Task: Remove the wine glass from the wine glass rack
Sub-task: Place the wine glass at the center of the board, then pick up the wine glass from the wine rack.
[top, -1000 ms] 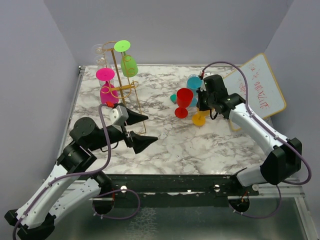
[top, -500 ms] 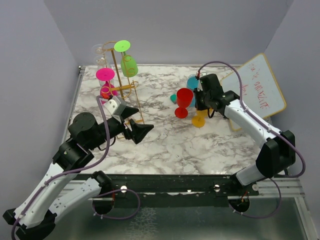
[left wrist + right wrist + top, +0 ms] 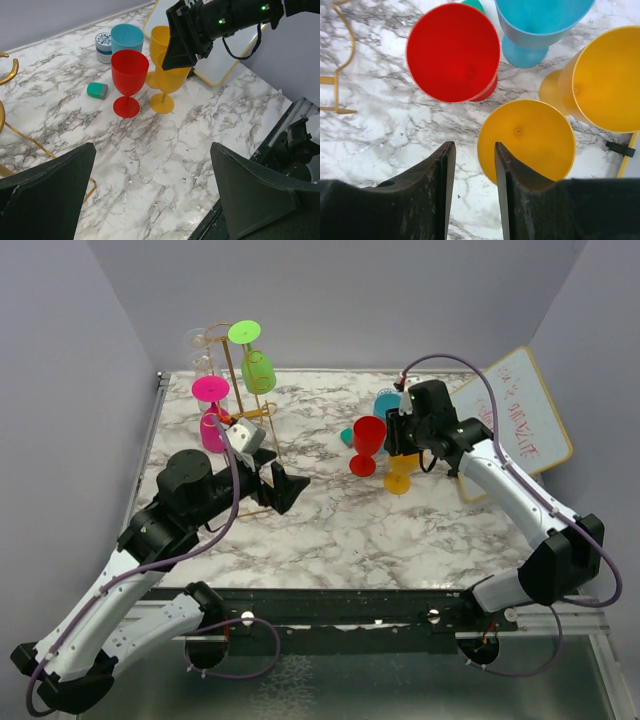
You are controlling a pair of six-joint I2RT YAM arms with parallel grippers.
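Observation:
The wine glass rack [image 3: 252, 425] is a thin gold wire stand at the back left of the table. A green glass [image 3: 257, 370], a pink glass [image 3: 212, 426] and a clear glass [image 3: 199, 344] hang upside down on it. My left gripper [image 3: 283, 487] is open and empty, just right of the rack. In the left wrist view [image 3: 155, 165] only gold wire [image 3: 31, 146] shows at the left edge. My right gripper [image 3: 396, 443] is open over a group of upright glasses. In the right wrist view [image 3: 474, 145] its jaws straddle the near rim of a yellow glass [image 3: 527, 140].
A red glass [image 3: 367, 443], a blue glass [image 3: 387, 405] and a second yellow glass [image 3: 605, 80] stand close together at the right. A teal eraser [image 3: 97, 90] and a small round tin [image 3: 103, 40] lie beside them. A whiteboard [image 3: 520, 415] leans at the far right.
My left arm has moved back toward the rack, and its gripper now sits high beside the rack. My right gripper has shifted slightly over the yellow glass.

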